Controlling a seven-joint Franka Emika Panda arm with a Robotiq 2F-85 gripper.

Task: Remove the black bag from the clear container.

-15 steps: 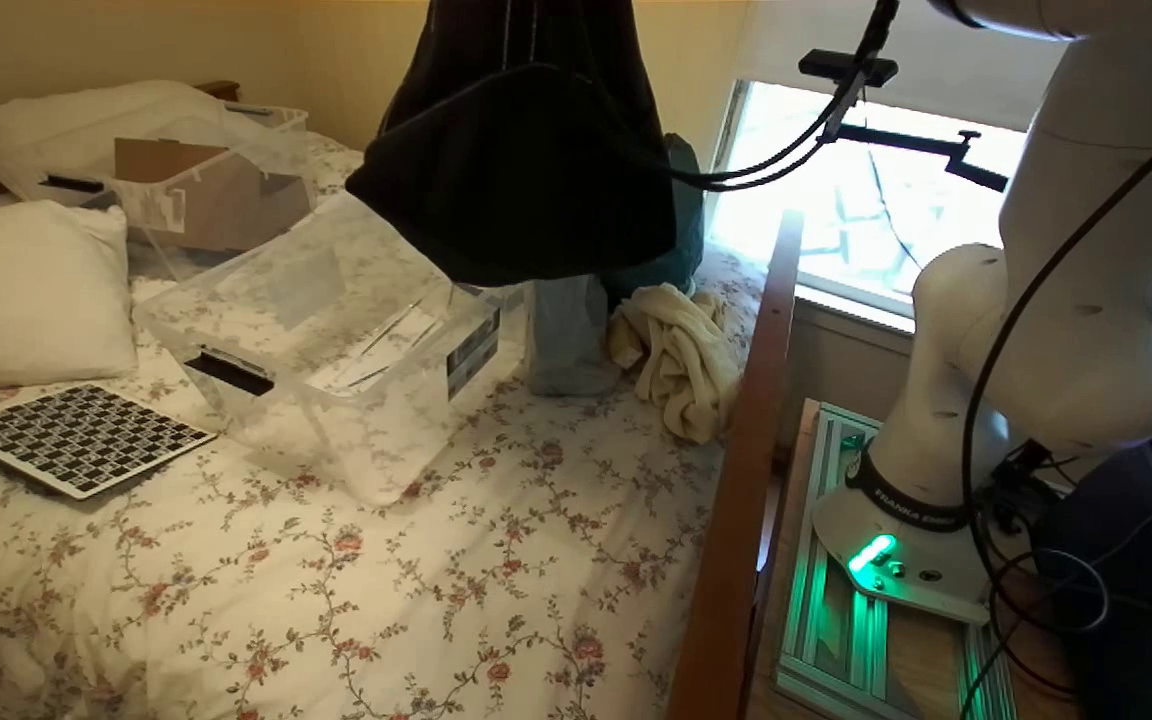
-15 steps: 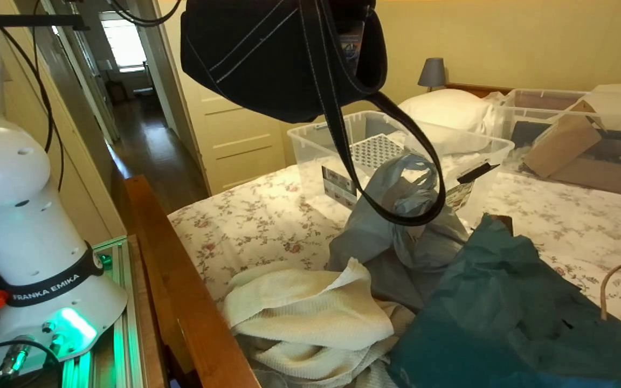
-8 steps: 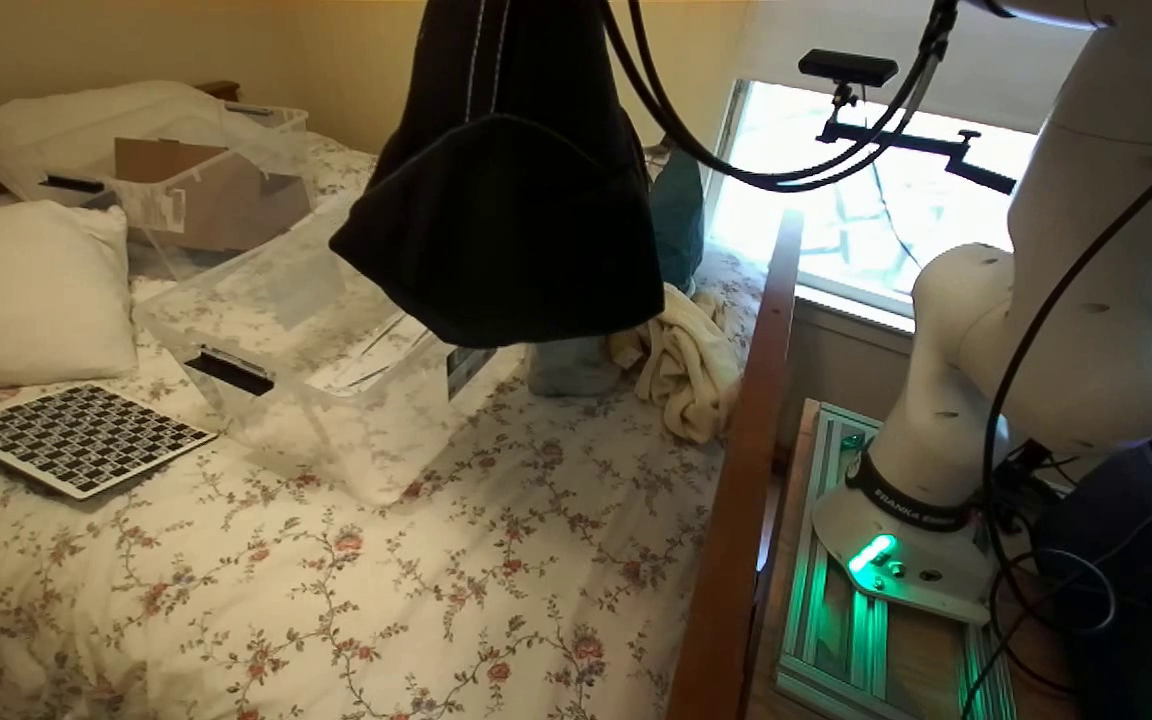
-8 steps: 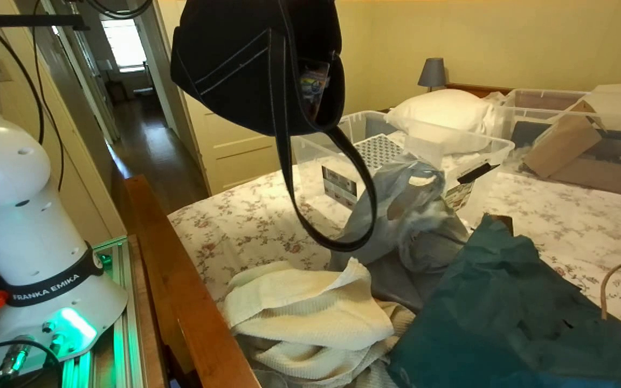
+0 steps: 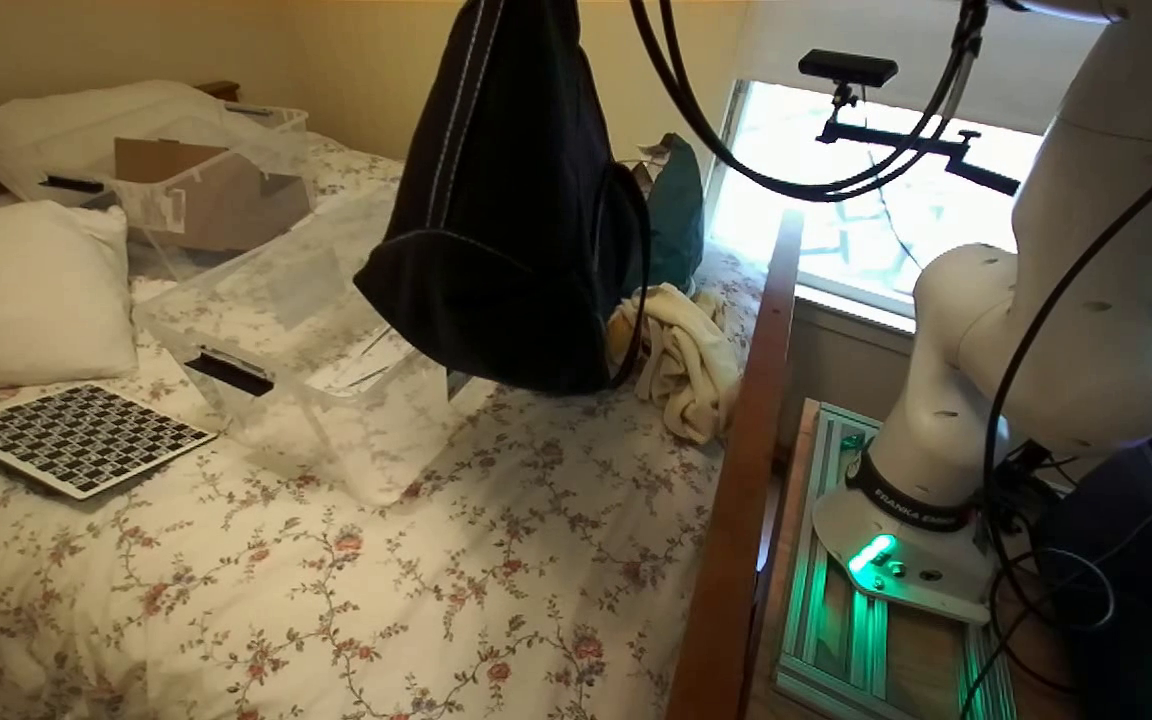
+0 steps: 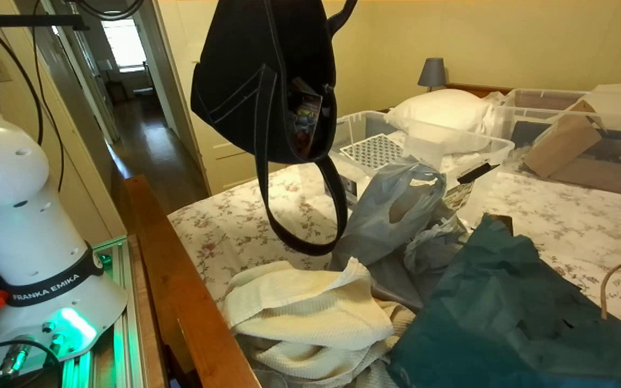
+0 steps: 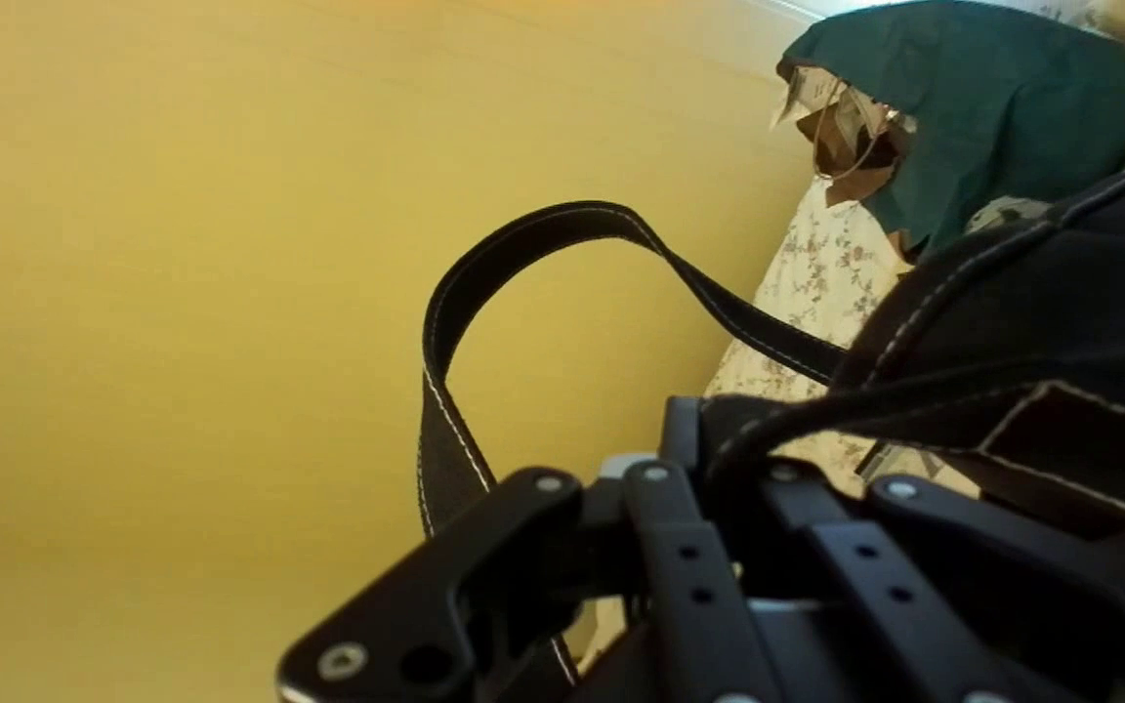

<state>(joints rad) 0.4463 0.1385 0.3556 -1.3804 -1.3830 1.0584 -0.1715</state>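
Observation:
The black bag [image 5: 506, 230] hangs in the air, tilted, its top out of frame in both exterior views. In an exterior view its open mouth faces the camera [image 6: 246, 102], with packaged items inside and one handle loop hanging down. In the wrist view my gripper [image 7: 704, 454] is shut on a strap of the bag [image 7: 1041, 293]; another strap loops free beside it. The gripper is out of frame in both exterior views. The clear container [image 5: 386, 440] stands on the bed behind and below the bag, and also shows in an exterior view [image 6: 491, 148], partly covered by the bag.
A grey plastic bag [image 6: 397, 215], a cream blanket [image 6: 310, 307] and a teal cloth [image 6: 510, 312] lie below and beside the hanging bag. A wooden bed rail [image 5: 746, 480] runs between bed and robot base. A checkered board [image 5: 81, 440] lies past the container.
The black bag has come down and swung round, so a side strap now shows in an exterior view. It has shifted only a little sideways. The grey plastic bag's top has flopped over.

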